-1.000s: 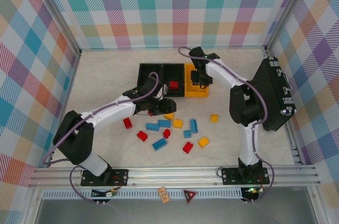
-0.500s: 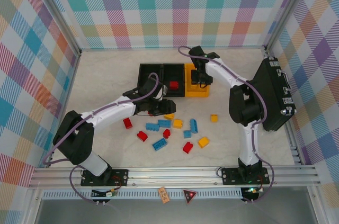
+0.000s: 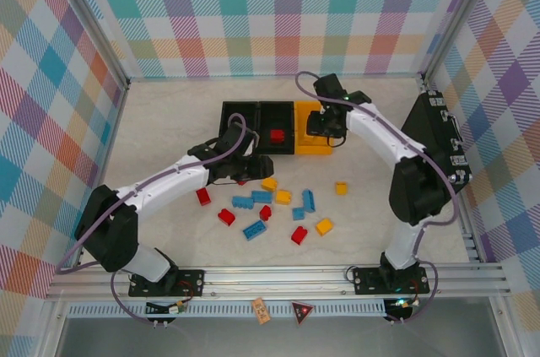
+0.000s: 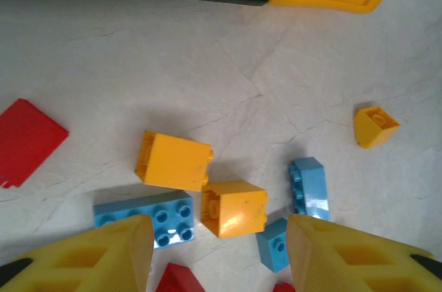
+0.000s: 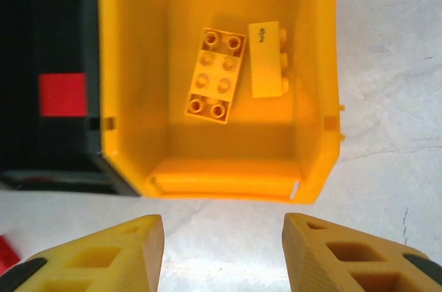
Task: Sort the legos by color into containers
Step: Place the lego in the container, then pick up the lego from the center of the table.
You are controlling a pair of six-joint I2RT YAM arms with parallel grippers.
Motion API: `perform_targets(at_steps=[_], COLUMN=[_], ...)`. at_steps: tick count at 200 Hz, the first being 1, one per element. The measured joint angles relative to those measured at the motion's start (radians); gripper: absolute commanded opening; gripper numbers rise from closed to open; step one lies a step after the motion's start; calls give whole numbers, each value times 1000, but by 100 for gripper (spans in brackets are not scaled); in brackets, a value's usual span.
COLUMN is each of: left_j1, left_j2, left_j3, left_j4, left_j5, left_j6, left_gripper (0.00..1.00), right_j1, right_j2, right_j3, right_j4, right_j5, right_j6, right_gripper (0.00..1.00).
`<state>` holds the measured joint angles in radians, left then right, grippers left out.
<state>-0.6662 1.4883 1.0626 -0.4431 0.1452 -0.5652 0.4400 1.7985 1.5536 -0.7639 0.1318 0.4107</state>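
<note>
My right hand (image 5: pixel 222 254) hangs open just short of the near wall of the yellow-orange bin (image 5: pixel 131 64), its fingers (image 5: pixel 97 257) spread wide with nothing between them. On the floor of that bin, ahead of my fingertips, lie two yellow legos: a flat brick (image 5: pixel 215 74) with its studs up and, just beside it on the right, a smaller brick (image 5: pixel 266 59) lying on its side. The middle black bin (image 5: pixel 41 30) touches the yellow-orange bin's left wall and holds one red brick (image 5: pixel 62 94). From above, a second black bin (image 3: pixel 232 112) stands at the left end of the same row. My left hand (image 4: pixel 217 254) is open too, gripping nothing, and hovers over the loose legos on the worktop (image 4: pixel 242 64), on the near side of the bins. In line with the gap between its fingers (image 4: pixel 103 261) sits a yellow cube (image 4: pixel 233 208), with a second yellow block (image 4: pixel 174 161) just beyond it to the left. A blue studded brick (image 4: pixel 145 216) lies close to my left finger. A narrow blue brick (image 4: pixel 309 187) and a small blue piece (image 4: pixel 276 244) lie close to my right finger. A small yellow piece (image 4: pixel 375 126) sits apart on the right, and a red piece (image 4: pixel 27 141) lies well off to the left.
</note>
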Motion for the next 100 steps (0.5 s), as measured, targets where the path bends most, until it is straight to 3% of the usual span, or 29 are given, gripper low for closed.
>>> perform_targets(at_steps=[100], left_j1=[38], left_j2=[-13], left_j3=[-25], left_j4=[-168], left_j5=[-182], left_j6=[-59], left_gripper=[55], right_j1=[51], right_j2=[-288], right_j3=[-410], right_j4=[197], right_j5=[-197], right_j6=[30], right_gripper=[52])
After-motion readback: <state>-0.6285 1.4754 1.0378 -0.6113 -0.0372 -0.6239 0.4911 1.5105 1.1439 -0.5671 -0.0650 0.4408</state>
